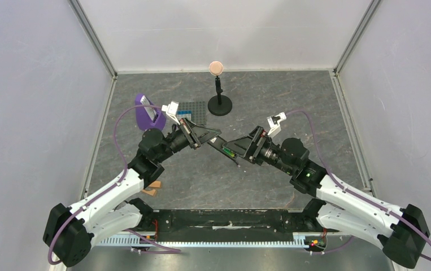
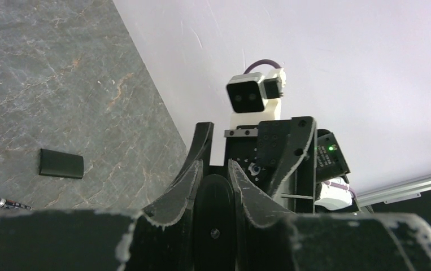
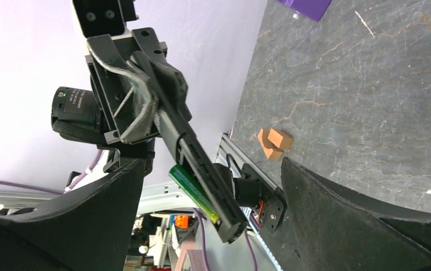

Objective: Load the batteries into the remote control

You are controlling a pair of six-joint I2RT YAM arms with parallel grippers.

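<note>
My left gripper (image 1: 199,135) is shut on one end of the black remote control (image 1: 217,144) and holds it above the table, pointing right. In the left wrist view the remote's rounded end (image 2: 216,214) sits tight between the fingers (image 2: 173,186). A bright green battery (image 3: 195,193) lies in the remote's (image 3: 201,164) recess and also shows from above (image 1: 227,151). My right gripper (image 1: 246,148) is open, its fingers (image 3: 337,203) spread wide on either side of the remote's free end. A dark battery (image 2: 12,204) lies on the table.
A small black battery cover (image 2: 60,164) lies on the table near the dark battery. Orange-tan blocks (image 1: 153,188) sit by the left arm. A grey studded baseplate (image 1: 196,107), a purple holder (image 1: 145,110) and a black stand with a pink ball (image 1: 219,101) are at the back.
</note>
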